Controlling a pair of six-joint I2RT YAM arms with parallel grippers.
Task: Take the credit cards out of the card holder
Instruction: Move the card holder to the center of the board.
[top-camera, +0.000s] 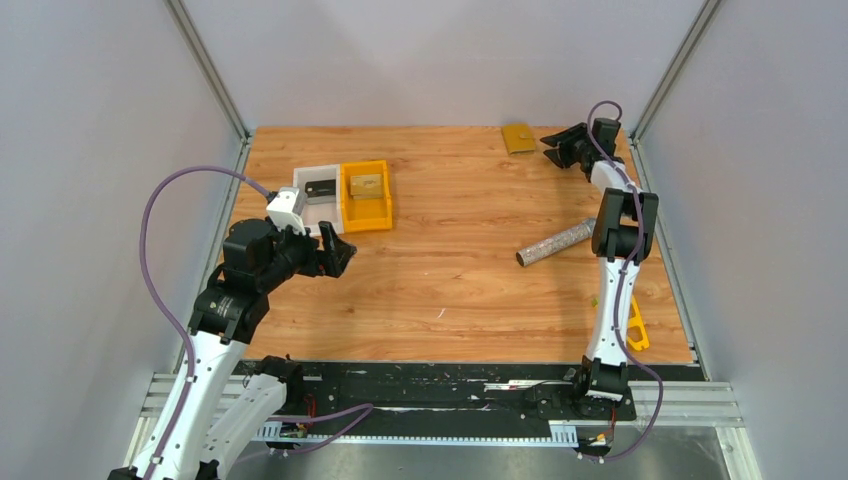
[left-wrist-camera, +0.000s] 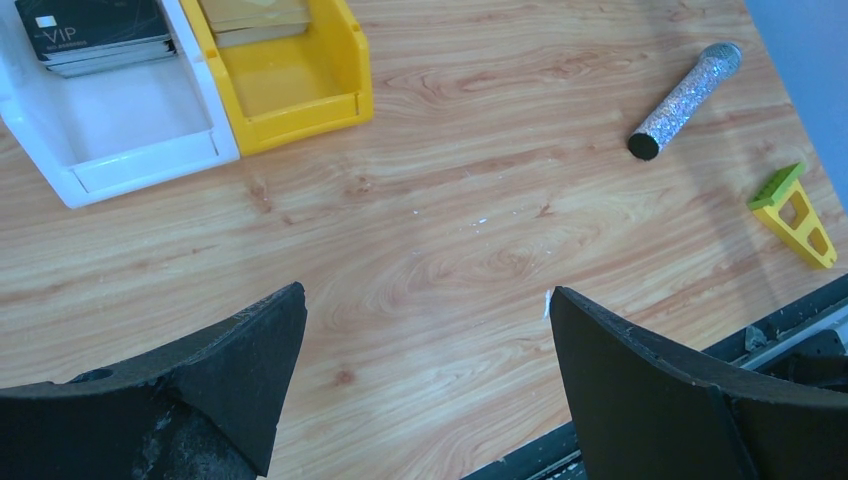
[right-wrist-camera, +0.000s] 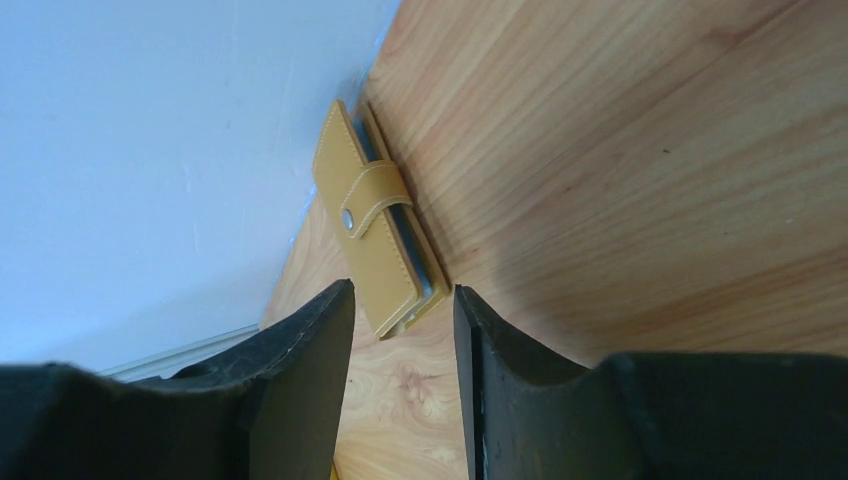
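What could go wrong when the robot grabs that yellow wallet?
1. The card holder lies at the table's far edge by the wall; the right fingers might shove it against the wall instead of gripping it.
2. Its strap looks snapped shut, so it may not open easily.

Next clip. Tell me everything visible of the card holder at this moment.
The card holder is a small flat mustard-tan wallet, leather-like, with stitched edges. It is folded shut, a strap with a round snap wrapped over it, and light-blue inner edges show between the covers. It lies flat on the wooden table at its far edge, by the back wall. The right gripper, jaws apart, points at its near end; no contact shows.
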